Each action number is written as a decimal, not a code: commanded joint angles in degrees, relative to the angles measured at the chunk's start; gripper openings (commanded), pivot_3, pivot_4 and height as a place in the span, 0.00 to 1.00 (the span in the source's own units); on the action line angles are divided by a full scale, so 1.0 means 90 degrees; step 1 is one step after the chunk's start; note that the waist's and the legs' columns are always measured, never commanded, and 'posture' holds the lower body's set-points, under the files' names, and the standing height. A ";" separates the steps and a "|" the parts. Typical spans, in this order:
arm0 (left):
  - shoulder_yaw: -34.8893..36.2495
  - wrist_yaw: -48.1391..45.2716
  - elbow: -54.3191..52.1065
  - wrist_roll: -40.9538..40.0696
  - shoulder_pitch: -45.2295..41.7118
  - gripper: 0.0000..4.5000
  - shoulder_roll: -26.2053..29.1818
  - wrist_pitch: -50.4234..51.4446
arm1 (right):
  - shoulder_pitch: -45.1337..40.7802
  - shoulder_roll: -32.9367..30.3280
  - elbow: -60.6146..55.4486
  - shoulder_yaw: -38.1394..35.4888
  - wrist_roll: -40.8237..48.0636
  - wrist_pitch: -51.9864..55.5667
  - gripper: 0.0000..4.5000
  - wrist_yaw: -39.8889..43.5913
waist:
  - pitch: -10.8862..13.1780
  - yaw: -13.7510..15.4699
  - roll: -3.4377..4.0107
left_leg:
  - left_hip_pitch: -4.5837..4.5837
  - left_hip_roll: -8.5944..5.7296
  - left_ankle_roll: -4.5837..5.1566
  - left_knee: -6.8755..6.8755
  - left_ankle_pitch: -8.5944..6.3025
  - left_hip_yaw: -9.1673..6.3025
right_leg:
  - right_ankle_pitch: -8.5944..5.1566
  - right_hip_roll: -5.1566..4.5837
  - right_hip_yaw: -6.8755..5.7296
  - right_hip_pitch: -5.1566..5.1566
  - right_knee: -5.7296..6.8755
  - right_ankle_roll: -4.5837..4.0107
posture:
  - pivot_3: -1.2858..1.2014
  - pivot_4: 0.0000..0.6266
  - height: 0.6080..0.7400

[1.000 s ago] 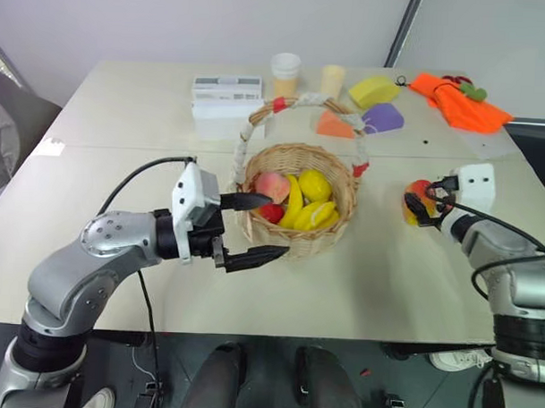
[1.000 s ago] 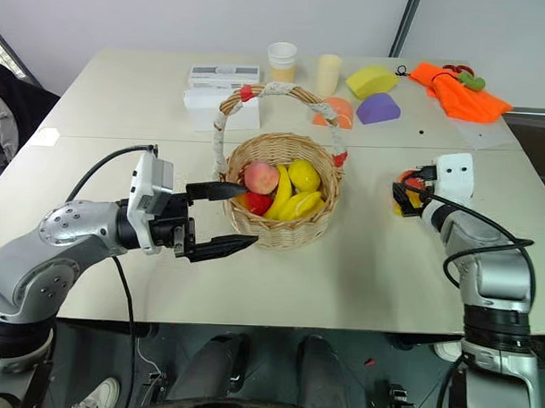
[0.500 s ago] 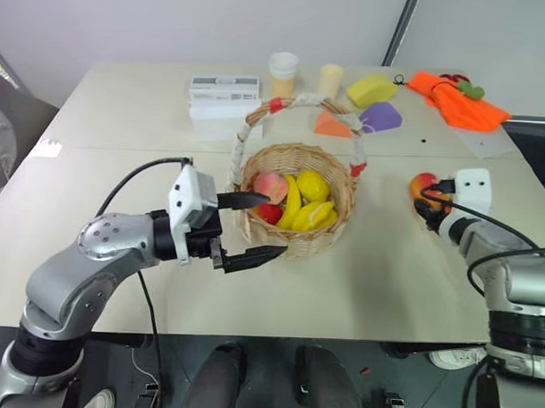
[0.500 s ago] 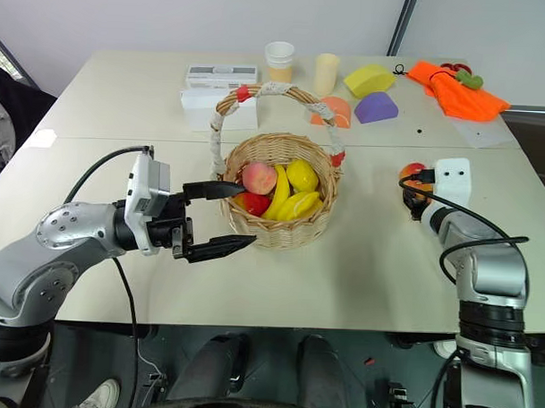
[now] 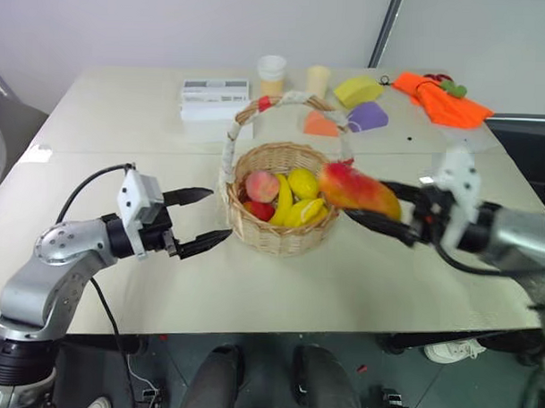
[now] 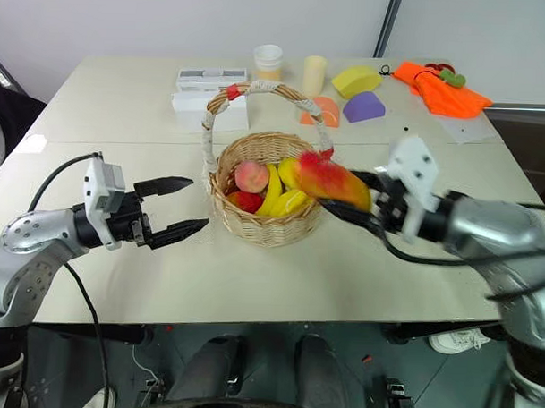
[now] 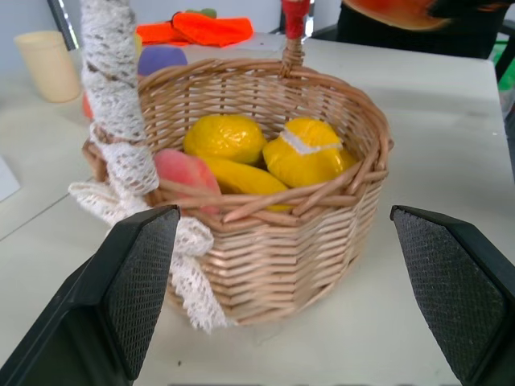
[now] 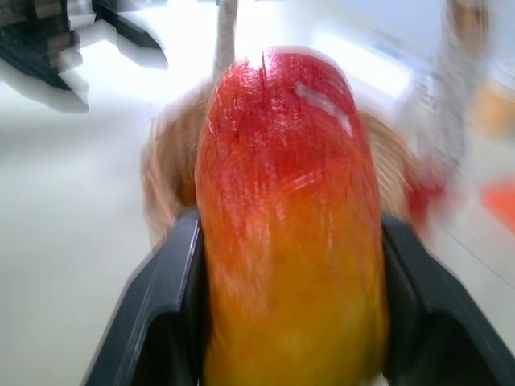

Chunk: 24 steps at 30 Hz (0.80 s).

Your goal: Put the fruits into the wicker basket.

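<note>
The wicker basket (image 5: 276, 241) stands mid-table with its white-wrapped handle (image 7: 113, 121) arched over it. Inside lie a pink peach (image 5: 261, 185) and several yellow toy fruits (image 7: 310, 154). My right gripper (image 5: 369, 206) is shut on the red-to-yellow mango (image 5: 357, 190), which hangs in the air just right of the basket's rim, above the table. In the right wrist view the mango (image 8: 290, 217) sits between the two black fingers (image 8: 165, 322). My left gripper (image 5: 217, 215) is open and holds nothing, just left of the basket and apart from it.
Along the far edge stand a white box (image 5: 213, 98), two cups (image 5: 272, 73), yellow (image 5: 357, 89), purple (image 5: 369, 117) and orange (image 5: 320, 125) foam wedges, and an orange cloth (image 5: 442, 98) at the far right. Bare tabletop (image 5: 278, 294) runs in front of the basket.
My right gripper has closed on the mango, lifted it off the table at the right and swung it left to the basket. My left gripper has drawn back left, away from the basket.
</note>
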 commanded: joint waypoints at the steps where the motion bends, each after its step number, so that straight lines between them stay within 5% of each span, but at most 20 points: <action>1: 0.0047 0.0049 -0.0191 -0.0024 -0.0052 1.00 -0.0047 -0.0135 | -0.0739 0.0329 0.0265 0.0930 -0.0681 0.0581 0.43 -0.0800 | 0.0000 0.0028 0.0000 | -0.0010 0.0000 -0.0001 -0.0005 0.0001 0.0000 | -0.0002 0.0000 -0.0003 -0.0013 0.0001 0.0005 | 0.52 0.24 1.00; 2: 0.0030 0.0072 -0.0239 -0.0032 -0.0039 1.00 -0.0070 -0.0125 | -0.0941 0.0556 0.0396 0.1026 -0.0683 0.0722 0.43 -0.0956 | -0.0001 0.0019 -0.0002 | -0.0014 0.0000 -0.0002 -0.0010 0.0002 0.0001 | -0.0003 0.0000 -0.0002 -0.0017 0.0000 0.0010 | 0.52 0.24 1.00; 7: 0.0017 0.0185 -0.0402 -0.0063 0.0019 1.00 -0.0148 -0.0078 | -0.1153 0.0877 0.0258 0.1153 -0.0819 0.0738 0.95 -0.1032 | -0.0001 0.0021 -0.0002 | -0.0058 -0.0005 -0.0004 -0.0033 0.0003 0.0011 | 0.0012 0.0002 0.0000 -0.0072 0.0001 0.0039 | 0.52 0.24 1.00; 8: 0.0020 0.0208 -0.0442 -0.0077 0.0047 1.00 -0.0164 -0.0071 | -0.1065 0.0775 0.0122 0.1097 -0.0889 0.0598 0.98 -0.0971 | -0.0001 0.0014 -0.0001 | -0.0080 -0.0005 -0.0006 -0.0031 0.0004 0.0012 | 0.0022 0.0002 0.0000 -0.0096 0.0003 0.0056 | 0.52 0.24 1.00; 18: -0.0032 0.0229 -0.0491 -0.0135 0.0083 1.00 -0.0272 -0.0059 | 0.1079 -0.0476 -0.0563 -0.1144 0.0310 0.0330 0.98 0.0660 | -0.0001 0.0066 -0.0002 | -0.0100 -0.0003 -0.0010 -0.0003 0.0008 0.0020 | 0.0034 0.0011 -0.0003 -0.0105 0.0006 0.0073 | 0.52 0.24 1.00; 24: -0.0220 0.0188 -0.0380 -0.0163 -0.0136 1.00 -0.0470 -0.0079 | 0.0722 0.0220 0.0543 -0.0772 -0.0495 -0.0362 0.98 -0.0215 | -0.0001 -0.0039 -0.0001 | -0.0094 0.0018 -0.0010 0.0052 0.0008 0.0034 | 0.0039 0.0037 0.0004 -0.0079 0.0010 0.0024 | 0.52 0.24 1.00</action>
